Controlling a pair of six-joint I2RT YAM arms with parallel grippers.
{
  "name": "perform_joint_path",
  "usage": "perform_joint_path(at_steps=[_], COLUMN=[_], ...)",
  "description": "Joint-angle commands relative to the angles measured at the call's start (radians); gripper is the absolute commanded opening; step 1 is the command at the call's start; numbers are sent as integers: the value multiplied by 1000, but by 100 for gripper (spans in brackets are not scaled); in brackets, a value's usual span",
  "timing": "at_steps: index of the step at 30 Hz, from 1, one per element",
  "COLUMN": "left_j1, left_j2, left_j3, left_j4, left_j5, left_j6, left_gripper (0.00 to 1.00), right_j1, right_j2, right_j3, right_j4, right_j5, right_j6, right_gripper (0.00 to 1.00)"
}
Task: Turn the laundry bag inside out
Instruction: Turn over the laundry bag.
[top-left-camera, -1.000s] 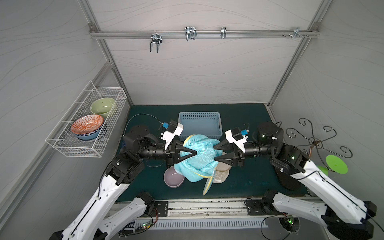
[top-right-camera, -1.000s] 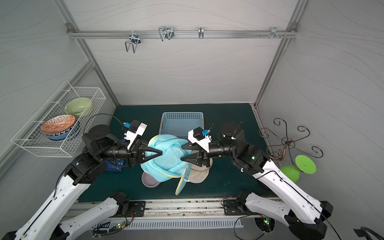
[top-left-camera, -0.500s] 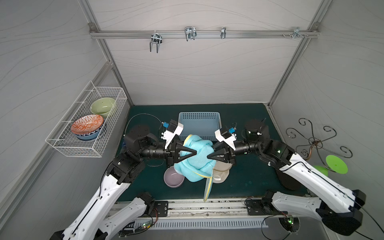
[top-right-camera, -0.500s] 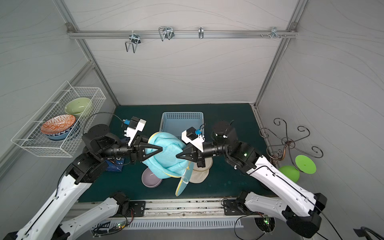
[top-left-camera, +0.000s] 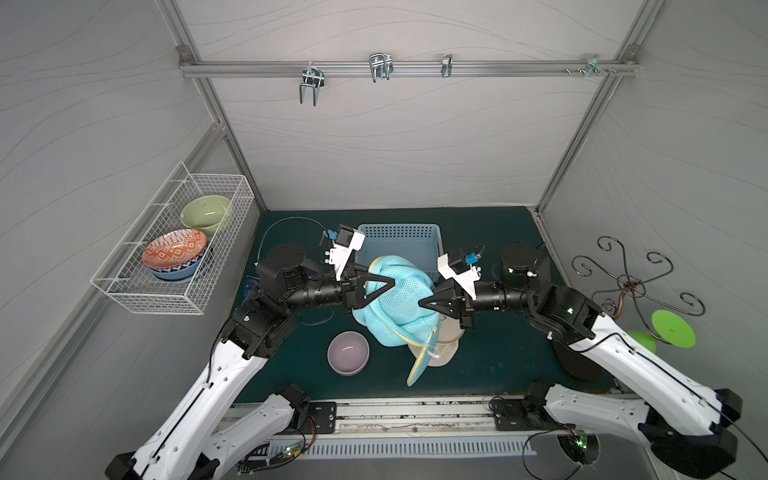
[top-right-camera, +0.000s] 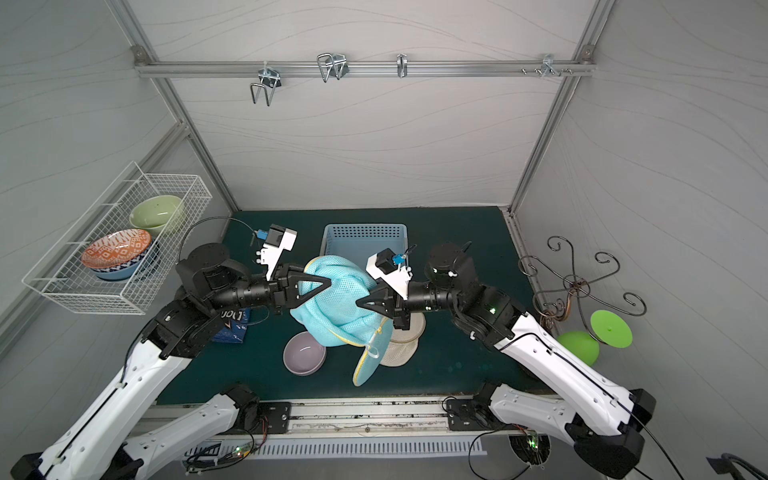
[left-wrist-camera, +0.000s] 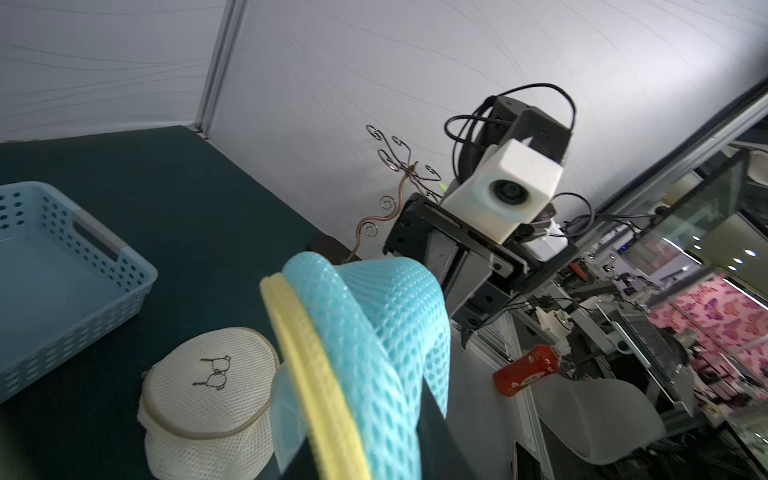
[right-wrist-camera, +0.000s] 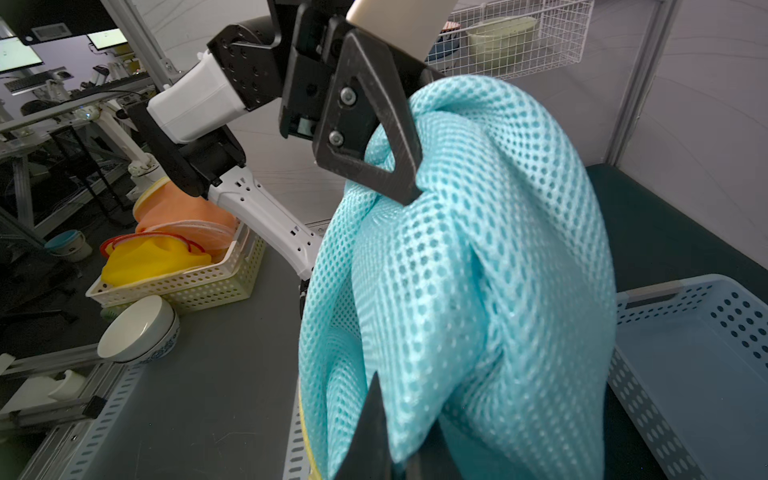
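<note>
Left tool: pinched fully closed on turquoise honeycomb-mesh laundry bag, yellow-trimmed, bunched, hung above bench between both tools. Right tool: touched mesh; could not tell how far open. Wire wall basket: held glazed green bowl and orange patterned bowl.

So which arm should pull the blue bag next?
Probably the right. The left gripper is shut on the laundry bag, holding it up, so it's busy. The right gripper points into the bag's other side, well placed to grab and pull.
</note>
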Motion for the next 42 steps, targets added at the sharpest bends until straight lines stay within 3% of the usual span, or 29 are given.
perform_joint_path(at_steps=[1, 5, 7, 8, 9, 11, 12, 16, 20, 22, 30, 35, 39, 42], left_j1=[4, 4, 4, 5, 5, 8, 17, 55, 60, 61, 66, 58, 4, -34], left_j2=[-6, -4, -1, 3, 7, 11, 14, 28, 49, 70, 112, 122, 133, 113], left_j3=[3, -7, -10, -14, -14, -6, 1, -11, -15, 8, 36, 44, 55, 37], left_j4=[119, 119, 116, 124, 121, 95, 74, 104, 96, 10, -139, -191, -265, -248], left_j5=[57, 60, 51, 45, 31, -50, -94, -217, -333, -429, -628, -762, -970, -1021], left_j6=[-30, -33, -33, -42, -44, -59, -69, -191, -222, -189, -108, -101, -54, -37], left_gripper=[0, 0, 0, 0, 0, 0, 12, 31, 25, 22, 38, 37, 36, 39], right_j1=[-2, 30, 35, 37, 39, 39, 39, 40, 42, 42, 90, 196, 276, 327], right_j2=[62, 94, 94, 93, 87, 66, 56, 19, 7, -5, 9, 68, 113, 176], right_j3=[11, 35, 37, 40, 37, 24, 21, -1, -6, -9, 30, 80, 122, 167], right_j4=[20, 66, 90, 96, 100, 105, 98, 79, 64, 68, 25, -11, -38, -76], right_j5=[-46, -86, -101, -102, -94, -53, -23, 43, 90, 115, 288, 491, 699, 894], right_j6=[18, 30, 43, 48, 52, 58, 61, 60, 68, 81, 101, 50, -5, -57], right_gripper=[51, 46, 26, 8, 0, 0, 0, 0, 0, 0, 0, 0, 0, 0])
